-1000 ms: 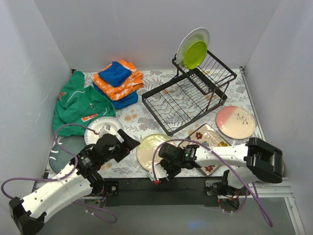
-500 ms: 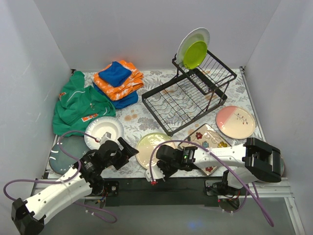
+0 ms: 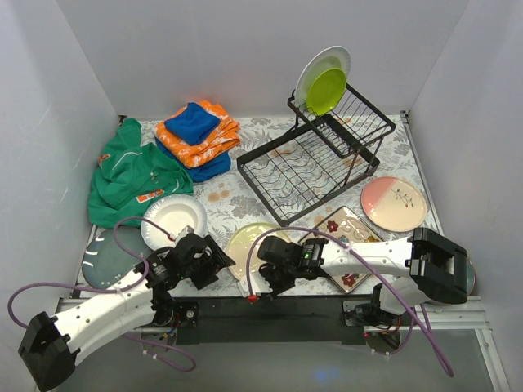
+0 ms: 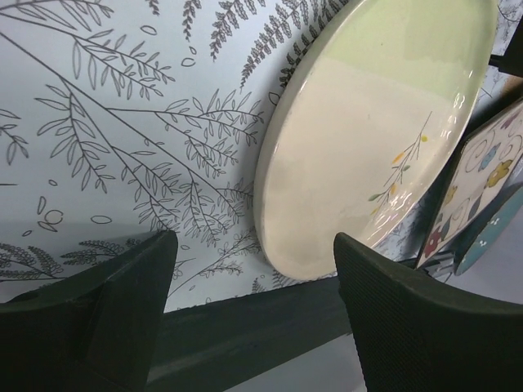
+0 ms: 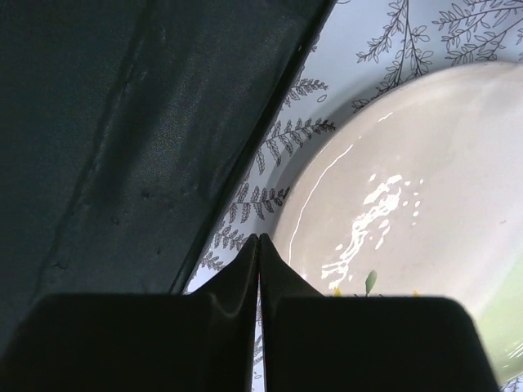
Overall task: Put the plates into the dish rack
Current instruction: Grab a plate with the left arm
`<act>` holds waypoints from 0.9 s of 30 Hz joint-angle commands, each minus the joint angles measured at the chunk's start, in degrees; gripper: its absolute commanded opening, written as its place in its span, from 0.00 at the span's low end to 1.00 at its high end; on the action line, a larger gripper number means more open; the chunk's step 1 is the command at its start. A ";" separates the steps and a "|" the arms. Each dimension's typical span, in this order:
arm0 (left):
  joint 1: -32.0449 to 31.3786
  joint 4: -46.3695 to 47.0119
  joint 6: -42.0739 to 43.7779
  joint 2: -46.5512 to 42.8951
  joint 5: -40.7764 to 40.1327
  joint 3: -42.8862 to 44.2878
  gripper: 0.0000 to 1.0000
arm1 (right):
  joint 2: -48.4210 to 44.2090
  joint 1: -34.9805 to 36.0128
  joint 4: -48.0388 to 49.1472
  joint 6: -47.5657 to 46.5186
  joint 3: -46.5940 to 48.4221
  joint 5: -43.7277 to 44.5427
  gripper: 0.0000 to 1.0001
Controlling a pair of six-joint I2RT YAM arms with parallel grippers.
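The black wire dish rack (image 3: 315,163) stands at the back right, with a white plate (image 3: 327,64) and a small lime green plate (image 3: 325,91) upright in its raised section. The cream-green floral plate (image 3: 245,243) (image 4: 376,122) (image 5: 409,188) lies flat near the front edge. My left gripper (image 3: 216,260) (image 4: 253,241) is open, low at that plate's left rim. On the mat at the plate's near rim my right gripper (image 3: 263,278) (image 5: 259,238) is shut with nothing between its fingers. A square flowered plate (image 3: 347,233) (image 4: 482,171), a pink-and-cream plate (image 3: 394,202), a white plate (image 3: 172,216) and a dark teal plate (image 3: 110,255) lie flat.
Folded orange and blue cloths (image 3: 196,135) and a green garment (image 3: 131,175) lie at the back left. The black front bar of the table (image 3: 245,310) (image 5: 147,122) runs just below both grippers. White walls close in on both sides.
My right gripper has shut from half open and edged left along the plate's near rim. The left arm has slid toward the front edge and the cream-green plate, its gripper still open.
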 commanded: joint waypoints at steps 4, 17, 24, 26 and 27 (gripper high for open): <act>0.12 3.98 -25.73 2.25 2.11 -2.38 0.71 | 0.58 -1.22 -2.56 2.07 3.90 -3.37 0.01; 0.12 2.23 -25.47 3.48 1.84 -1.86 0.67 | 1.99 -0.60 -3.70 -0.30 3.64 2.35 0.37; 0.12 -0.31 -24.85 12.17 1.93 2.53 0.51 | -0.12 -0.78 -4.14 -0.66 3.11 1.30 0.45; 0.12 -2.86 -24.24 16.38 0.97 5.17 0.50 | -0.47 -1.21 -4.23 -0.74 3.02 1.21 0.46; 0.12 -3.48 -24.15 17.71 0.79 5.78 0.49 | -0.99 -1.39 -4.23 -0.57 3.11 0.95 0.46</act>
